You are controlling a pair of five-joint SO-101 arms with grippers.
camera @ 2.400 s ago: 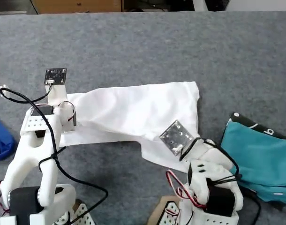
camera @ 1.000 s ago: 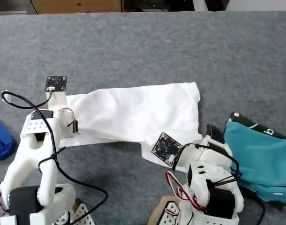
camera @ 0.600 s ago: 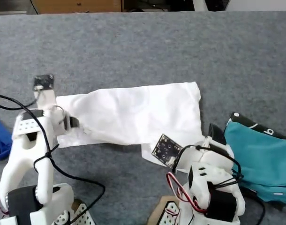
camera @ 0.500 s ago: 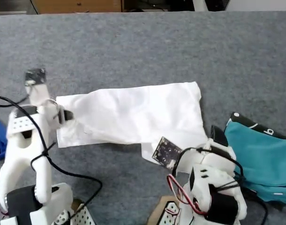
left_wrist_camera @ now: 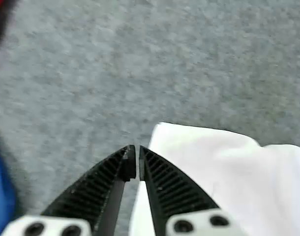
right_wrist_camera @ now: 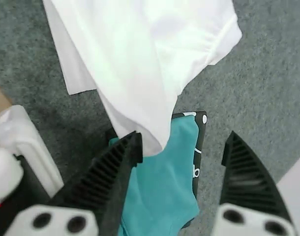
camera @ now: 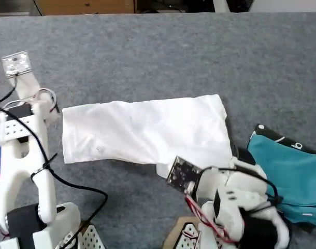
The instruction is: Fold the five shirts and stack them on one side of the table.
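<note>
A white shirt [camera: 142,129] lies spread flat across the middle of the grey table, with a second layer sticking out under its near edge. My left gripper [left_wrist_camera: 133,161] is shut on nothing and hovers just off the shirt's left corner [left_wrist_camera: 189,142]. The left arm [camera: 20,150] stands at the table's left side. My right gripper [right_wrist_camera: 182,147] is open above the shirt's right near corner [right_wrist_camera: 150,123]. A teal shirt [camera: 290,176] lies folded to the right of the white one, with the right arm [camera: 230,199] close beside it.
A blue cloth [left_wrist_camera: 0,196] and a red one [left_wrist_camera: 0,10] lie at the table's left edge, near the left arm. Wooden furniture [camera: 85,6] stands beyond the far edge. The far half of the grey table [camera: 173,52] is bare.
The left gripper pulled the shirt's left end outward, let it go and swung off to the far left. The right arm rose a little. The shirt now lies flatter.
</note>
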